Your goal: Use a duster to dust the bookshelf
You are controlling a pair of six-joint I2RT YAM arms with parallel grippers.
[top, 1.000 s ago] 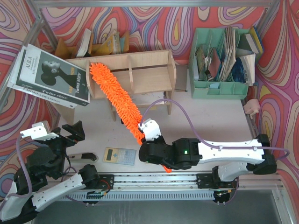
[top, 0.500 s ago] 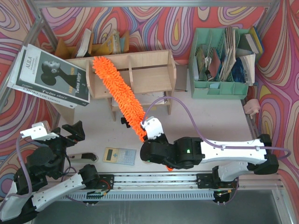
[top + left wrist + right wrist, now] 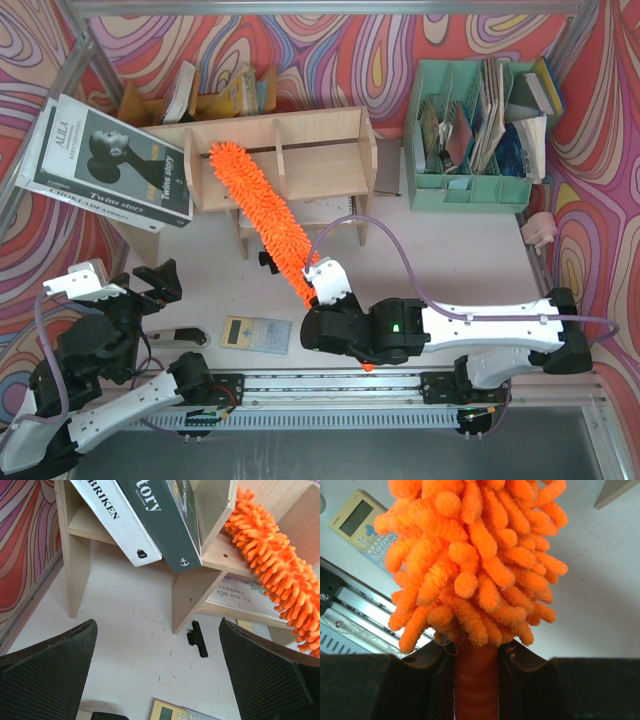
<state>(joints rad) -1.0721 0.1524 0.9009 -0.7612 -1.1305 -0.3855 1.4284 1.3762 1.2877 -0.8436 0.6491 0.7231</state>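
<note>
DUSTING UNDER WAY: The right gripper (image 3: pixel 320 288) is clenched on the slim handle of the duster (image 3: pixel 262 215). The right wrist view shows the orange stem pinched between both fingers, just below the fluffy head. From there the brush slants far and left, and its tip lies on the upper board of the bookshelf (image 3: pixel 320 150). It sits just right of the divider that props up a pair of leaning magazines (image 3: pixel 105 160).

The left wrist view confirms the fibres are touching the wood at that spot. The left gripper (image 3: pixel 157 680) hangs released and empty over the near-left of the table (image 3: pixel 450 250), well away from the shelf.

On this evidence the job is in hand but far from finished. The duster is grasped, raised and working the middle compartment of the top tier. The pictures cannot show how much wood has already been wiped. The left and right compartments appear to remain, as do the lower tier and the side panels.

A calculator (image 3: pixel 255 334) lies near the arm bases. A black clip (image 3: pixel 197 639) rests by the shelf's foot, and a mint-green organiser (image 3: pixel 470 190) stands to the right.
</note>
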